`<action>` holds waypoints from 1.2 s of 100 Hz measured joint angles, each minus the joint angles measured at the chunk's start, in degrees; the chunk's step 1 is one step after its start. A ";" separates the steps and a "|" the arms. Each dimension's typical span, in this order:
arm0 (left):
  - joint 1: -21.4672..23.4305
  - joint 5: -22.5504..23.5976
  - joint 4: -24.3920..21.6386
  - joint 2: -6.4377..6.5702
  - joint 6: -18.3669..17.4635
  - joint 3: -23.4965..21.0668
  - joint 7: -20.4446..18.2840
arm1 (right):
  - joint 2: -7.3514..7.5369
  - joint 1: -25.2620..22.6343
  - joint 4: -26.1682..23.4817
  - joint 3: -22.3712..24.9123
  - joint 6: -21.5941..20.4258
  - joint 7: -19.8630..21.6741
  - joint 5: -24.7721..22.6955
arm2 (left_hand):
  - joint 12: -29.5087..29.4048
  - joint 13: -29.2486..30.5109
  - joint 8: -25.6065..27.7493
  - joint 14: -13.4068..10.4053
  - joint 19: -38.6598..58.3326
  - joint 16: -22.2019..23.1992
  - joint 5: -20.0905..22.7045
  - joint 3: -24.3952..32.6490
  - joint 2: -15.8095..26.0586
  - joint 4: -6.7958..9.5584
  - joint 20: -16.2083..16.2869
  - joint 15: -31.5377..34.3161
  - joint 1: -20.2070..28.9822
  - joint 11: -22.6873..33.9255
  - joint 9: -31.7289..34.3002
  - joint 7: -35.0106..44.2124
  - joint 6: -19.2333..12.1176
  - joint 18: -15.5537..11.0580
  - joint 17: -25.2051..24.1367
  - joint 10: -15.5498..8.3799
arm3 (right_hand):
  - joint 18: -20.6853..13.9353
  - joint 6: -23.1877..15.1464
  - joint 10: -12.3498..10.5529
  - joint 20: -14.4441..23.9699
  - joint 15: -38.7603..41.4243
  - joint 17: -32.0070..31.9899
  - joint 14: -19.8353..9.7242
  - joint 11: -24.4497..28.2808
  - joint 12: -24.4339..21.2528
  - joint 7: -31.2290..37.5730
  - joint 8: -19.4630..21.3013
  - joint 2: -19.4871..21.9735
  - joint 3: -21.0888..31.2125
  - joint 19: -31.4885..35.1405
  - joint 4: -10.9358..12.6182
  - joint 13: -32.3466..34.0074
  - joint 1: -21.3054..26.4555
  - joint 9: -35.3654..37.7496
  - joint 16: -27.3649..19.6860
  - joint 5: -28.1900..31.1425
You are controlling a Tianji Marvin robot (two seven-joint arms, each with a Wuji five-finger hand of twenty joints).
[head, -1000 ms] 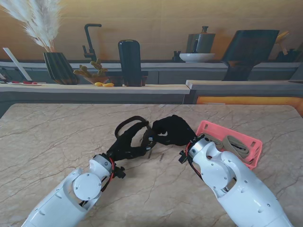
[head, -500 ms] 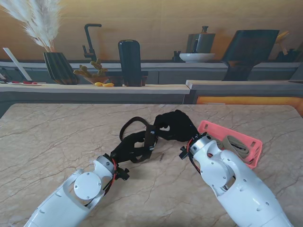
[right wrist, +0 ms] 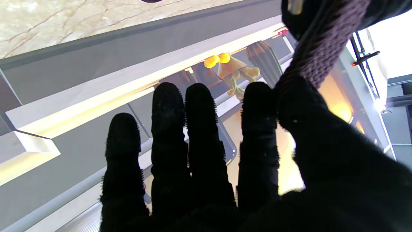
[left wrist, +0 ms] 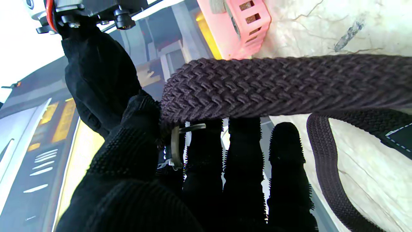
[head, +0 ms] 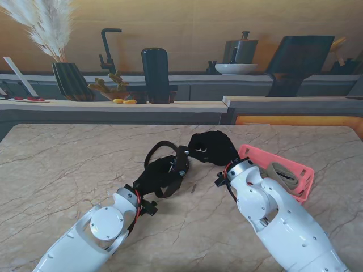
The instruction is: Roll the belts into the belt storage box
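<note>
Dark brown braided fabric belt (head: pixel 164 164), held off the marble-patterned table top (head: pixel 62 164) between the two black-gloved hands, near the table's middle. Its loose loop (head: pixel 160 148) arches on the far side of the left hand (head: pixel 159 177), and the metal buckle (left wrist: pixel 176 146) sits against that hand's fingers (left wrist: pixel 239 161), which are closed on the belt near the buckle end. The right hand (head: pixel 211 147) pinches the strap between thumb (right wrist: pixel 299 106) and forefinger, its other fingers extended.

Compared with one second ago, the two hands have drawn closer and the right hand has moved farther from me; the loop has tightened and stands higher. This suggests the coil is being formed, though the rolling is judged far from complete.

The pink slotted plastic storage box (head: pixel 283 173) lies to the right, just beside the right forearm, already holding a tan belt (head: pixel 282 174). Open table lies to the left and nearer to me; the box's near wall (left wrist: pixel 244 29) is the edge to clear when carrying the roll across.
</note>
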 measured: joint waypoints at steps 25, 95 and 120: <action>0.94 -3.99 -2.63 0.46 7.71 -1.04 -4.69 | -0.27 1.19 2.24 -0.59 1.27 -0.86 0.32 | 7.60 3.56 4.45 4.16 5.68 11.42 -0.16 -6.64 2.67 -0.15 6.31 11.34 8.09 4.89 0.57 1.60 4.34 -0.03 2.96 3.52 | -0.03 0.81 1.03 0.65 -0.77 -0.02 -0.09 0.17 0.01 -4.05 -6.22 0.84 2.88 -1.02 0.39 -2.65 -0.04 -6.42 0.00 -13.18; 3.64 -35.67 -7.43 -1.70 25.07 -6.17 -8.65 | 1.93 10.44 17.90 -10.67 -13.32 -26.73 -24.26 | 0.20 3.65 2.92 6.80 6.25 8.74 0.35 -14.39 9.25 -0.20 7.35 9.95 10.57 5.56 2.22 2.19 7.63 1.12 1.54 5.73 | -7.25 -11.26 0.09 -1.29 -7.47 -7.37 -3.82 1.19 -3.77 -6.83 -5.53 -4.48 16.84 -0.07 4.76 -16.63 -8.52 -30.27 -7.56 -40.64; 3.85 -39.18 -8.62 -3.07 26.03 -5.77 -5.78 | 1.91 13.45 21.22 -14.11 -13.62 -27.80 -24.31 | -0.76 3.64 2.95 6.81 6.25 8.58 -0.24 -14.46 9.90 -0.20 7.29 9.95 10.57 5.59 2.22 3.06 8.53 1.12 1.45 5.73 | -7.26 -11.50 -0.03 -3.24 -7.03 -8.09 -3.82 1.19 -4.37 -4.80 -11.46 -2.37 16.61 2.12 4.76 -17.20 -8.10 -30.26 -8.97 -39.98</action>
